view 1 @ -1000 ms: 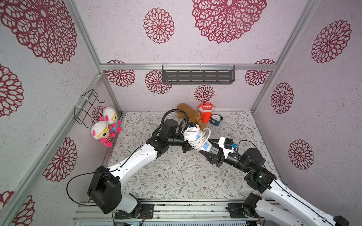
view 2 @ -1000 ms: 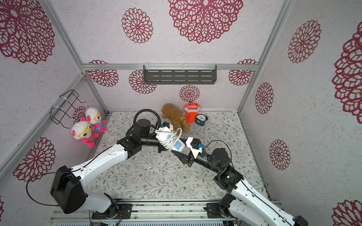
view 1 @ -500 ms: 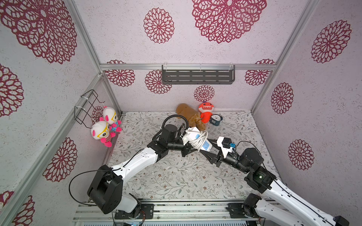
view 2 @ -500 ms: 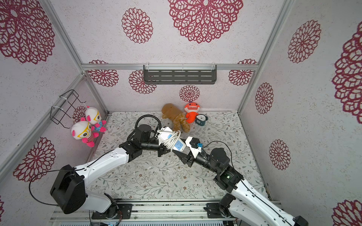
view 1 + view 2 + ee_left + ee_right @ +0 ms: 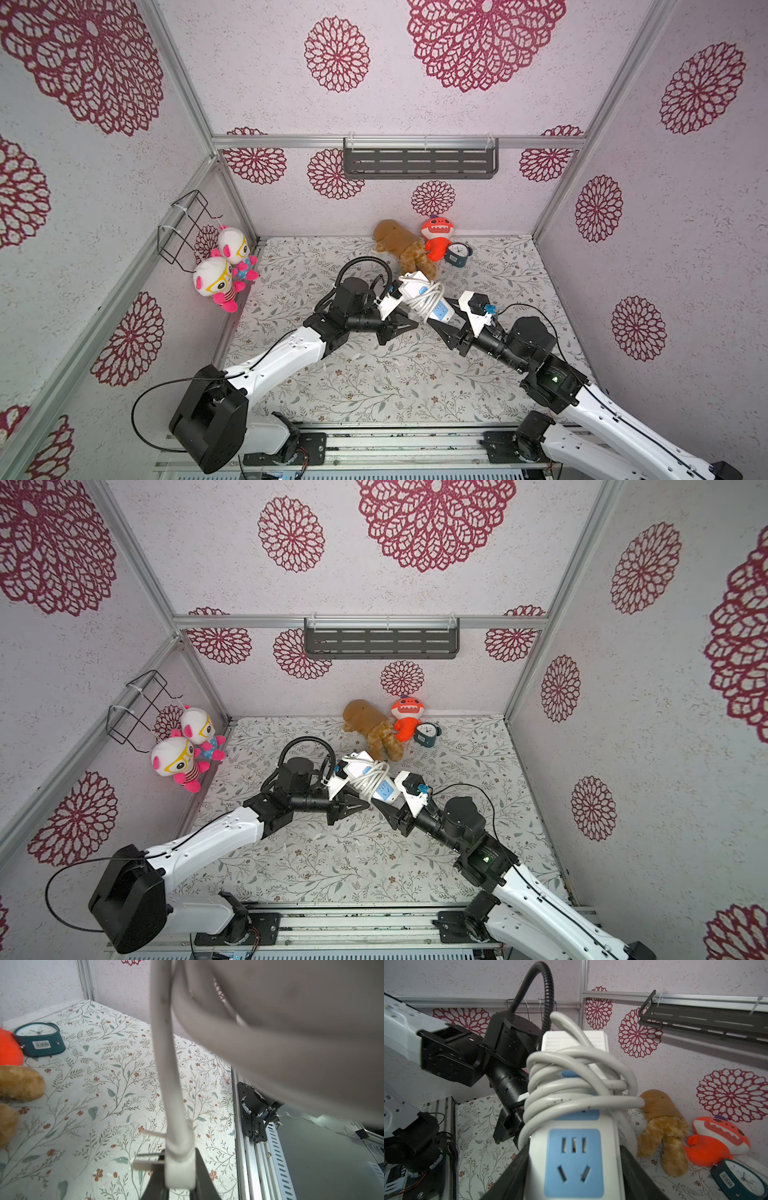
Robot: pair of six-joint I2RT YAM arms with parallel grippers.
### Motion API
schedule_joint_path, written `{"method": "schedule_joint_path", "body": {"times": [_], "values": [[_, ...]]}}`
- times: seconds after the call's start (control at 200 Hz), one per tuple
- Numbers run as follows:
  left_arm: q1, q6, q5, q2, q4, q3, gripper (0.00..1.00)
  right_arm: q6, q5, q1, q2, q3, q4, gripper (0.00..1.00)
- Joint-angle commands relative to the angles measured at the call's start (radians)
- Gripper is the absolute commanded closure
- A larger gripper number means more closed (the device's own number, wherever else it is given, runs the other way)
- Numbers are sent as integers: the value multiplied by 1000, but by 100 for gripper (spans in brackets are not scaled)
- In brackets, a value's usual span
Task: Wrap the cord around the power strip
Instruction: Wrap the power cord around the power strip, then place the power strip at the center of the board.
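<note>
Right pincer point(image 5: 574, 1164) clamped on the power strip point(image 5: 438, 309), aloft over the bench point(image 5: 332, 374); left pincer point(image 5: 179, 1187) clamped on the plug point(image 5: 180, 1169); the cord point(image 5: 577, 1084) coils look loose; slackening or releasing untucked could unravel them.

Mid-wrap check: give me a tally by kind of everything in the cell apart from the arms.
Plush toys: 4 (two pink-and-white dolls, brown plush, orange plush)
Alarm clock: 1
Power strip, with its cord: 1
Wall shelf: 1
Wire basket: 1
Total: 8
</note>
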Motion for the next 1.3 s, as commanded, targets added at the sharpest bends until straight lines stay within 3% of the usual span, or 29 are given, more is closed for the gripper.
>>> {"method": "schedule_joint_path", "body": {"times": [0.0, 0.15, 0.425, 0.71, 0.926, 1.116, 1.296], "values": [[-9, -10, 4, -22, -37, -23, 100, -9, 173, -9, -19, 1, 75, 100], [-20, -31, 24, 10, -46, -33, 100, 4, 239, -9, 6, -38, 101, 100], [-62, -34, 76, 200, -155, 68, 100, 58, 273, -9, 48, -118, 231, 100], [-63, -39, 82, 236, -137, 65, 100, 95, 405, -9, 54, -201, 189, 100], [-68, -54, 74, 272, -143, 65, 100, 128, 456, -7, 136, -265, 194, 100], [-70, -41, 73, 306, -196, 74, 100, 153, 580, -7, 194, -297, 206, 100], [-70, -31, 96, 371, -228, 113, 100, 173, 592, -6, 268, -306, 224, 100]]}}
